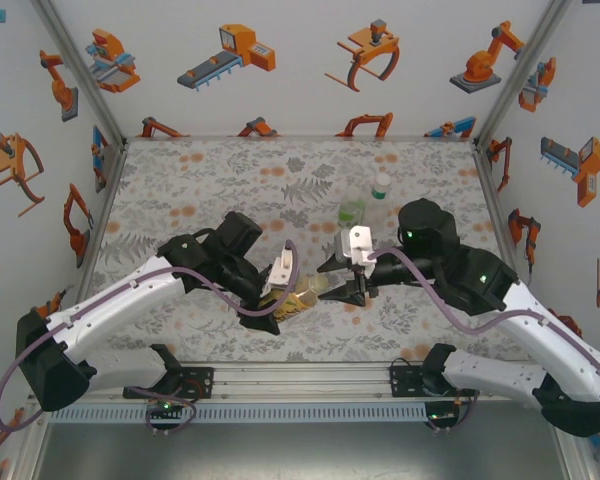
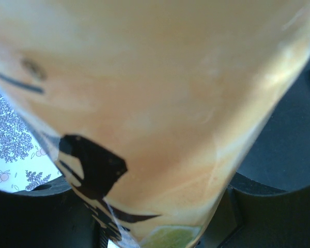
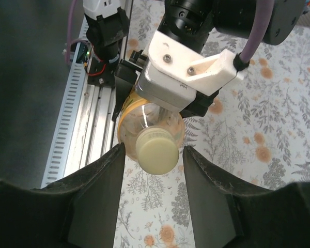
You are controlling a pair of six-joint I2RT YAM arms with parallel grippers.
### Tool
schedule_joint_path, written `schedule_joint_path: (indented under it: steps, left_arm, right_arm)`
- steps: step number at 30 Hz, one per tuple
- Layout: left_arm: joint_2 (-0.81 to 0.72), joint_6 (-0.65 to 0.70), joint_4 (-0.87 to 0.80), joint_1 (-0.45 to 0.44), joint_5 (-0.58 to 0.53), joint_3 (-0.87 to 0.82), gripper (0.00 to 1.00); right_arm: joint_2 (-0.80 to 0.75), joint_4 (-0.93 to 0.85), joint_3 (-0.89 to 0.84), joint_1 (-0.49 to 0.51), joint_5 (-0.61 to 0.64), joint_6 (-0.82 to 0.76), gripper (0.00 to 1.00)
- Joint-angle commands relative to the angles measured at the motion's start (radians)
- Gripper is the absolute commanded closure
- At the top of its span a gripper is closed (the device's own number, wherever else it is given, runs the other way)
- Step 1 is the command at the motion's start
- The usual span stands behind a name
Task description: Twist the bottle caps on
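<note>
Setting: a leaf-and-flower patterned table point(image 1: 200, 180), walled with panels printed with orange robot arms.
Left gripper point(image 1: 283, 298): near the middle of the table, a little toward 6 o'clock. Its fingers are clamped on the body of the amber bottle.
Amber bottle point(image 2: 160, 103): held off upright, lying over with its neck toward 3 o'clock in the top view, aimed at the right arm. In the left wrist view its amber side shows black label marks and a lime-slice picture point(image 2: 168, 237) at the lower edge.
Bottle cap point(image 3: 156, 150): pale yellow and round, sitting on the amber bottle's neck and facing the right wrist camera. How far it is screwed down I cannot tell.
Right gripper point(image 3: 154, 149): just at 3 o'clock of the bottle's neck. Its two dark fingers point(image 3: 101, 191) straddle the cap at 12 and 6 o'clock. They are set narrow, with a thin gap on each side and no contact visible.
Green-tinted bottle point(image 1: 351, 212): upright at about 1 o'clock of the table's middle, apart from both grippers.
Clear bottle point(image 1: 380, 190): upright just beyond the green-tinted one, again toward 1 o'clock, and close beside it. Its label is too small to read.
</note>
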Motion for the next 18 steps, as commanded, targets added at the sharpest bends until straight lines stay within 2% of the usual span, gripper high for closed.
schedule_joint_path:
  steps: [1, 6, 11, 16, 18]
  left_arm:
    - [0.0, 0.029, -0.021, -0.005, 0.042, 0.023, 1.0]
    - [0.001, 0.032, -0.021, -0.005, 0.041, 0.023, 1.0]
    - [0.009, 0.029, -0.02, -0.005, 0.034, 0.029, 1.0]
    - [-0.011, 0.006, 0.024, -0.005, -0.052, 0.02, 1.0]
    - [-0.041, -0.027, 0.093, -0.005, -0.121, -0.004, 1.0]
  right_arm:
    - [0.002, -0.005, 0.014, 0.004, -0.04, -0.016, 0.55]
    - [-0.002, 0.001, 0.008, 0.004, -0.039, -0.015, 0.61]
    - [0.003, 0.006, 0.006, 0.004, -0.034, 0.014, 0.71]
    - [0.005, 0.031, -0.009, 0.004, 0.043, 0.111, 0.77]
    - [0.002, 0.06, -0.029, 0.004, 0.105, 0.189, 0.81]
